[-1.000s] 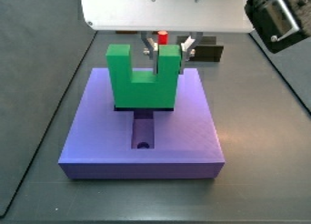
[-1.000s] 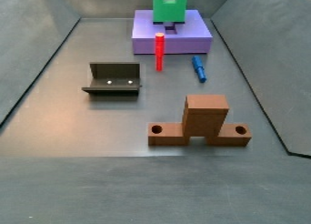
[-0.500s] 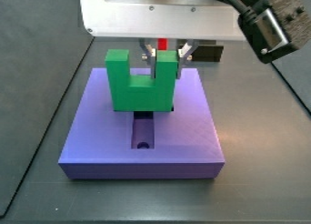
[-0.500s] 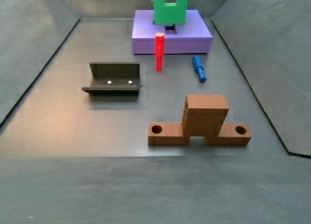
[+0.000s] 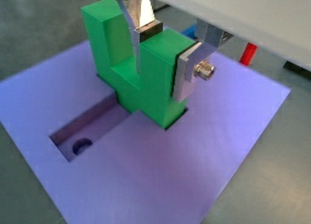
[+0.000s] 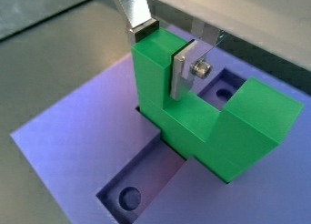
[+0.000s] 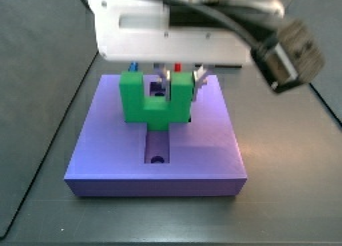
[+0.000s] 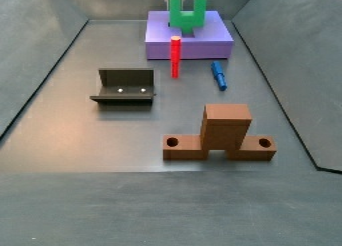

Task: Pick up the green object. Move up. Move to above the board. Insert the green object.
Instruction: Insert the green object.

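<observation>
On board (image 7: 201, 150) — green object (image 7: 150, 100) | gripper (image 5: 165, 45) clamps prong

You see the hand (image 5: 162, 41) over the board (image 5: 231, 155), silver metal fingers (image 5: 190, 71) on the matt, smooth plastic-looking green object (image 5: 134, 68).

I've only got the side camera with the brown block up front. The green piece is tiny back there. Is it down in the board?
Observer: In a wrist view, the green object has its base sunk in the recess of the board.
Operator: Is the claw holding it?
Observer: Yes. The claw is shut on one prong, with a finger plate on each side of it.
Operator: Is anything in the board left open?
Observer: The groove in front of the green object is open, with a round hole at its near end.
</observation>
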